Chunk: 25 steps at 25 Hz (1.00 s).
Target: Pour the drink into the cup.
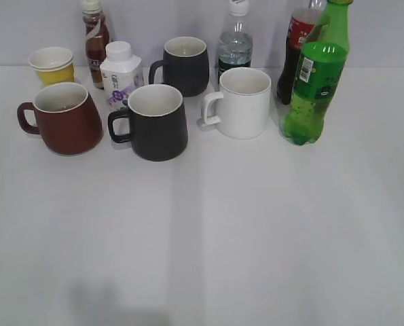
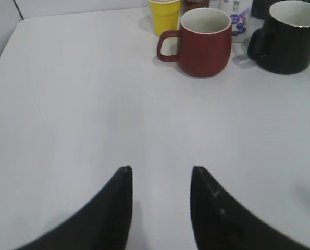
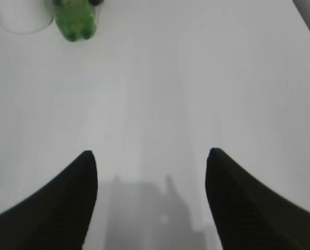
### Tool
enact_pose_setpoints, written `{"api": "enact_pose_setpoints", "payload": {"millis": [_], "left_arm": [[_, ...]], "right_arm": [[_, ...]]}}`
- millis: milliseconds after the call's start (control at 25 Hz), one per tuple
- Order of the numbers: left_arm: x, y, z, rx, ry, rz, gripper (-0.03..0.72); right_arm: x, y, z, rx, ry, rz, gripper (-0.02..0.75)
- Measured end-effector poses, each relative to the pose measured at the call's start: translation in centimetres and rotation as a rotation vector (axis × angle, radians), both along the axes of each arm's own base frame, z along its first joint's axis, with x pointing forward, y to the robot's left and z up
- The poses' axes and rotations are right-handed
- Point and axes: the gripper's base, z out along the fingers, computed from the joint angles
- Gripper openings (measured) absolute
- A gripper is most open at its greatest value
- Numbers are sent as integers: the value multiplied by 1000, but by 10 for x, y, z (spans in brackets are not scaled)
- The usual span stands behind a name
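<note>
The green soda bottle (image 1: 315,81) stands upright at the right of the white table; its base shows at the top left of the right wrist view (image 3: 75,22). The dark red-brown mug (image 1: 64,119) with a white inside stands at the left, handle to the left; it also shows in the left wrist view (image 2: 203,40). My left gripper (image 2: 160,172) is open and empty over bare table, well short of the red mug. My right gripper (image 3: 151,155) is open and empty, far from the bottle. Neither gripper shows in the exterior view.
Two black mugs (image 1: 155,122) (image 1: 185,64), a white mug (image 1: 241,102), a yellow cup (image 1: 52,64), a small white bottle (image 1: 120,75), a brown sauce bottle (image 1: 95,41), a clear water bottle (image 1: 235,41) and a red-labelled cola bottle (image 1: 297,47) crowd the back.
</note>
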Motion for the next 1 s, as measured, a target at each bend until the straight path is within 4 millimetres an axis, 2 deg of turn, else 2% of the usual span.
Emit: {"api": "enact_pose_setpoints", "payload": {"millis": [1000], "left_arm": [[0, 0, 0, 0, 0, 23, 294]], "right_arm": [[-1, 0, 0, 0, -3, 0, 490]]}}
